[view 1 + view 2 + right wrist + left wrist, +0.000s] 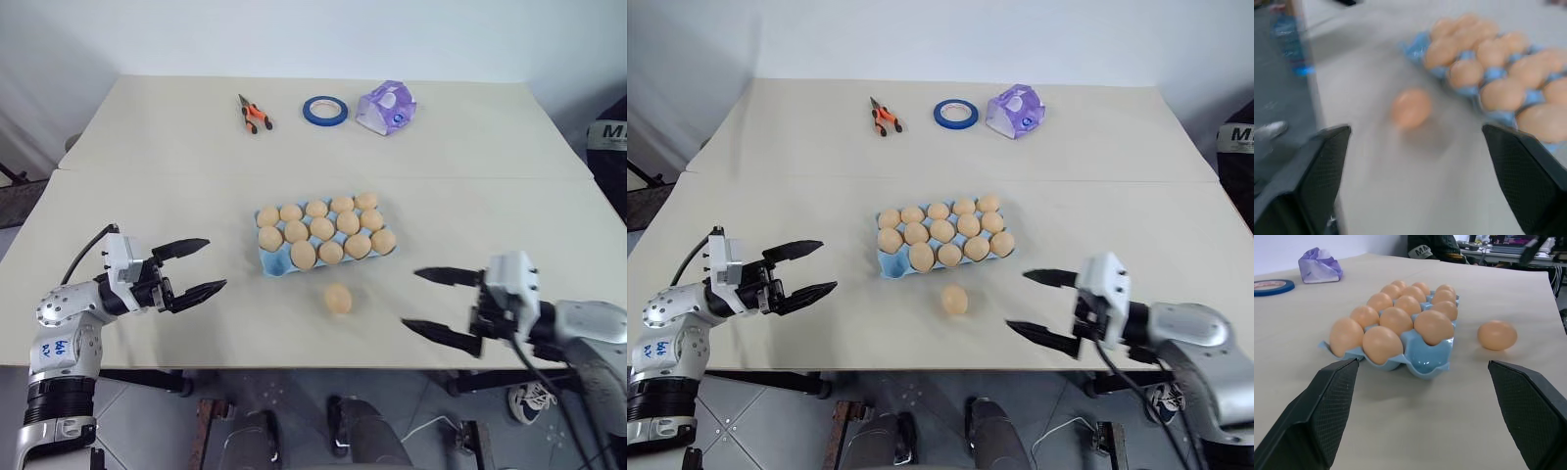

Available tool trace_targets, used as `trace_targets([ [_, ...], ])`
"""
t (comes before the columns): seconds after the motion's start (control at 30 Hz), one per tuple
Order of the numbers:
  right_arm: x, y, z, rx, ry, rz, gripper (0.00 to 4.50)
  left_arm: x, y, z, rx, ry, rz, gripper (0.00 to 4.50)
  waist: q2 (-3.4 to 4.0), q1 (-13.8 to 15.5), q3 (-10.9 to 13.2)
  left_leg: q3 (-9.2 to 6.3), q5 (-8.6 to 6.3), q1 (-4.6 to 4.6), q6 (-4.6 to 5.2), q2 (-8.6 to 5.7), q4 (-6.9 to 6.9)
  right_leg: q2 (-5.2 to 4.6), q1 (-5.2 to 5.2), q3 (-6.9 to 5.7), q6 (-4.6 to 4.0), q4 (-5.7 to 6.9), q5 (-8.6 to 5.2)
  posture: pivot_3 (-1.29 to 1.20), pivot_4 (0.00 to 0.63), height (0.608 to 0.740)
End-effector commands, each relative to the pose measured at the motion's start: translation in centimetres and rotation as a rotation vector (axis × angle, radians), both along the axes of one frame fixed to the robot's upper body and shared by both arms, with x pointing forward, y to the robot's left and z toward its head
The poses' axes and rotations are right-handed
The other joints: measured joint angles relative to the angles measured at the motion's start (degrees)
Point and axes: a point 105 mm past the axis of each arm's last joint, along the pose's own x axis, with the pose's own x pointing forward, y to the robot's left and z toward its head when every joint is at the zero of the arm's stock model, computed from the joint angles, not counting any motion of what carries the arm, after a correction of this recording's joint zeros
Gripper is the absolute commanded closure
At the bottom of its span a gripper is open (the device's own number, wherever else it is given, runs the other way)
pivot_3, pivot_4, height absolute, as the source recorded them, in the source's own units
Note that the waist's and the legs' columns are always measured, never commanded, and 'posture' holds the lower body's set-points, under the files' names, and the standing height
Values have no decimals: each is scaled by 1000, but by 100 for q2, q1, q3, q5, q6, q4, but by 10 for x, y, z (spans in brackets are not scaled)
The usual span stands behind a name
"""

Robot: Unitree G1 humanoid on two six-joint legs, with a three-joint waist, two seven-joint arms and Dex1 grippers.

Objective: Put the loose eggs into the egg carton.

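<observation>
Loose egg point(337, 298) beside carton point(277, 262), empty corner cup point(1426, 363) in left wrist view

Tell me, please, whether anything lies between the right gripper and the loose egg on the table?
Nothing visible does: only bare table separates the open right gripper from the loose egg, which lies just in front of the egg carton.

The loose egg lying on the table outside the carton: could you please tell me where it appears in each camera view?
Left eye view: the loose egg lies just in front of the egg carton, below centre.
Right eye view: same spot, in front of the carton.
Left wrist view: right of centre, beside the carton's empty corner cup.
Right wrist view: left of centre, apart from the carton.
Shared landmark: the egg carton.
</observation>
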Motion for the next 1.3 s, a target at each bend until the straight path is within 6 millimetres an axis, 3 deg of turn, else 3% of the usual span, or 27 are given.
trace_targets([
  [0.03, 1, 32, -4, 3, 15, -32, 29, 0, 4, 12, 1, -46, -1, 0, -1, 11, -1, -1, -8, 0, -16, 0, -3, -1, -1, -1, -1, 0, -1, 0, 150, 740],
  [0.13, 5, 56, -11, 17, 33, -40, 29, 0, 2, 12, 0, -42, -11, 0, -2, 12, -1, -2, -9, -4, -17, 0, -3, -3, -3, -4, -6, -2, -3, 0, 150, 740],
  [0.23, 14, 66, -22, -1, 54, -58, 29, 1, 1, 12, -1, -42, -14, 0, -3, 18, -2, 1, 1, -7, 9, -4, -2, -9, -3, -4, -5, -4, -3, 0, 150, 740],
  [0.43, 38, 73, -47, -88, 66, -136, 29, -1, -1, 11, -4, -42, -13, 0, -11, 15, -7, 2, 2, -7, 14, -5, -2, -9, -3, -6, -4, -3, -2, 0, 150, 740],
  [0.63, 45, 77, -58, -102, 61, -136, 29, -5, 1, 9, -8, -42, 1, 0, -11, 5, -7, 3, 2, -7, 13, -3, -4, -5, -3, -6, -3, -2, -2, 0, 150, 740],
  [0.7, 48, 77, -58, -101, 38, -149, 400, -5, 0, 9, -9, -44, 4, 0, -11, 13, -7, 2, 3, -7, 12, -1, -2, -2, -3, -7, -3, 0, -2, 0, 150, 740],
  [0.9, 44, 74, -51, -95, -1, -128, 2405, -7, 0, 8, -10, -44, 10, 0, -12, 11, -8, 4, 4, -6, 13, -4, 2, -5, -3, -5, 1, 4, 0, 0, 150, 740],
  [0.93, 43, 73, -48, -94, -8, -122, 2571, -7, 0, 8, -10, -45, 10, 0, -12, 15, -8, 4, 4, -6, 13, -3, 1, -4, -3, -6, 0, 4, 0, 0, 150, 740],
  [1.0, 42, 72, -39, -81, -29, -117, 2722, -7, 0, 9, -11, -47, 12, 0, -12, 13, -8, 3, 4, -6, 13, -3, 1, -3, -3, -7, 0, 5, 0, 0, 150, 740],
  [1.17, 41, 84, 7, 29, -77, -72, 2763, -6, 0, 9, -13, -48, 12, 0, -12, -7, -8, 4, 4, -4, 12, -2, 4, -2, -3, -4, 0, 11, 0, 0, 150, 740],
  [1.3, 43, 110, 27, 91, -69, -7, 2798, -5, -2, 9, -17, -49, 11, 0, -13, -1, -8, 0, 7, 1, 8, 1, 4, -1, -3, -7, -3, 23, -1, 0, 150, 740],
])
